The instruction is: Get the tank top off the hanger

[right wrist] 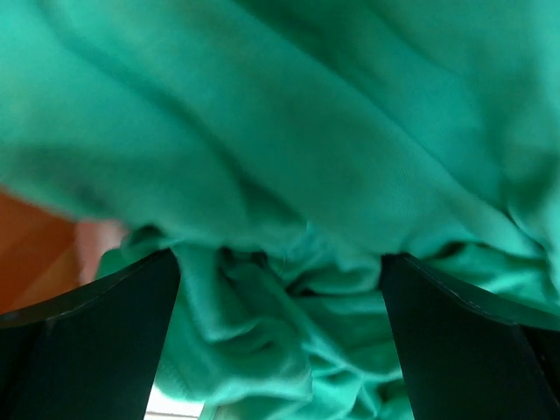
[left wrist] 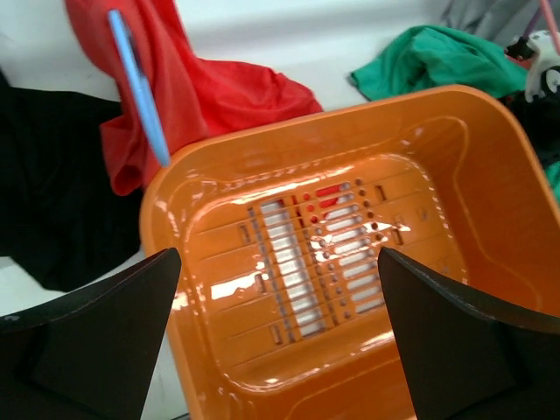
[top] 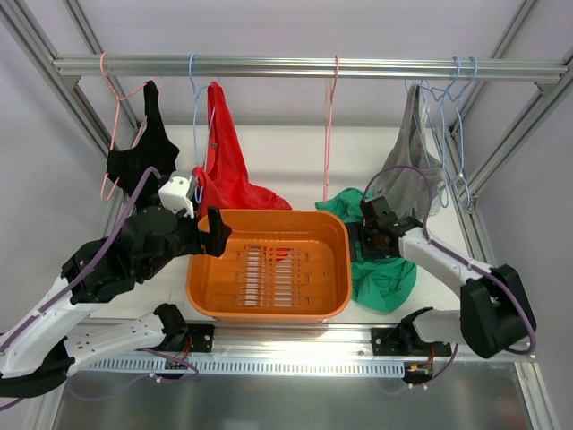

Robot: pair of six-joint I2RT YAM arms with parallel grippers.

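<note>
The teal-green tank top (top: 387, 279) lies crumpled on the table just right of the orange basket, off the hanger. It also shows in the left wrist view (left wrist: 429, 61). The bare salmon-pink hanger (top: 329, 134) hangs from the rail above and behind it. My right gripper (top: 364, 236) is low over the tank top's left part. In the right wrist view it (right wrist: 280, 262) is open, jaws wide apart with bunched teal cloth (right wrist: 289, 175) between them. My left gripper (top: 218, 236) is open and empty above the basket's left rim, and the left wrist view (left wrist: 278, 258) shows it empty too.
The orange basket (top: 269, 303) stands at the front middle and holds nothing. On the rail (top: 304, 65) hang a black top (top: 134, 161) on a pink hanger, a red top (top: 228, 170) on a light-blue hanger (left wrist: 140, 87), a grey top (top: 407, 170) and several light-blue hangers (top: 458, 107).
</note>
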